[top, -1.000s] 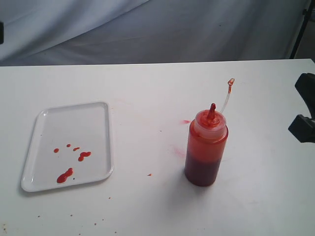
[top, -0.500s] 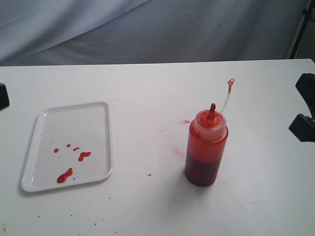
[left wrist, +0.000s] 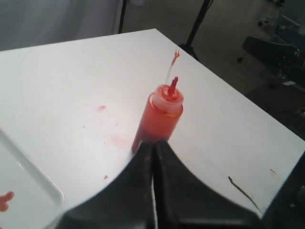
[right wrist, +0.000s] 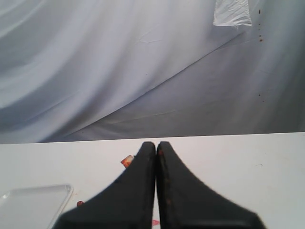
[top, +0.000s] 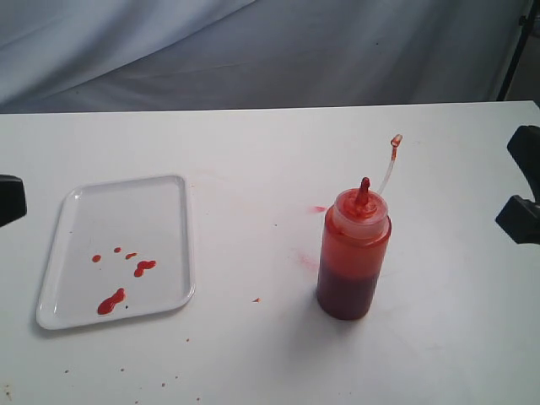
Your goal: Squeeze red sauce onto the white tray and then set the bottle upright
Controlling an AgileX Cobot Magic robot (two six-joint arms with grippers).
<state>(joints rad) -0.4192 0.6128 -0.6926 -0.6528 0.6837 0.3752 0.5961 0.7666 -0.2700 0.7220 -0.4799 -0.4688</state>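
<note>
The bottle stands upright on the white table, right of centre, with dark red sauce in its lower half and its tethered tiny cap sticking up. Nothing holds it. The white tray lies flat at the left, and red sauce sits on it as a few blobs and drops. My left gripper is shut and empty, well back from the bottle; only a dark piece of it shows at the exterior view's left edge. My right gripper is shut and empty, above the table.
Faint red smears and specks mark the table between tray and bottle. Dark parts of the right arm show at the right edge. A grey cloth backdrop hangs behind the table. A tray corner shows in the left wrist view.
The dark piece of the left arm has slid lower along the exterior view's left edge. Bottle, tray and right arm have not moved.
</note>
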